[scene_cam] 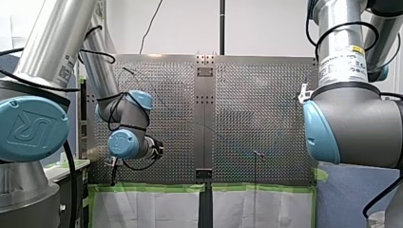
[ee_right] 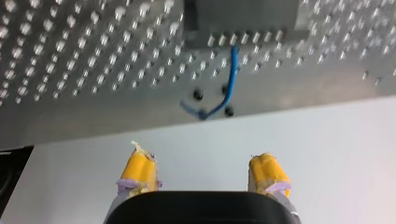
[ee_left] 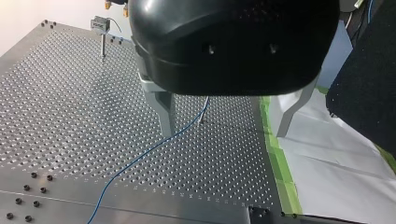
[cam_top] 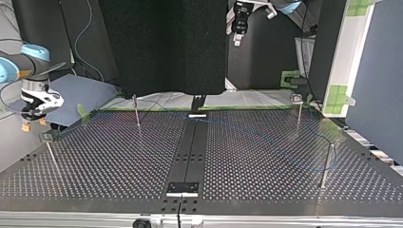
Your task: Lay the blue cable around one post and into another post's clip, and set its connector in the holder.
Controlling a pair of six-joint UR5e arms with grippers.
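The thin blue cable (ee_left: 140, 158) lies loose on the perforated plate and runs under the open metal fingers (ee_left: 166, 112) of my left gripper (ee_left: 224, 134), which hovers above it holding nothing. In the top view the cable (cam_top: 266, 137) curves across the plate towards a post (cam_top: 327, 164) at the right. Beyond my right gripper (ee_right: 203, 175), whose yellow pads (ee_right: 137, 172) stand open and empty off the plate's edge, one cable end (ee_right: 229, 79) curls beside a metal block (ee_right: 240, 18). The top view shows my right gripper (cam_top: 31, 124) at the plate's left corner and my left gripper (cam_top: 237, 40) high up.
Thin posts stand on the plate: one with a clip head (cam_top: 47, 137) at the top view's left, another (cam_top: 137, 114) further back, another (cam_top: 298, 111) at the back right. A grey centre strip (cam_top: 190, 147) carries small brackets. Green tape (ee_left: 280, 163) and white sheeting edge the plate.
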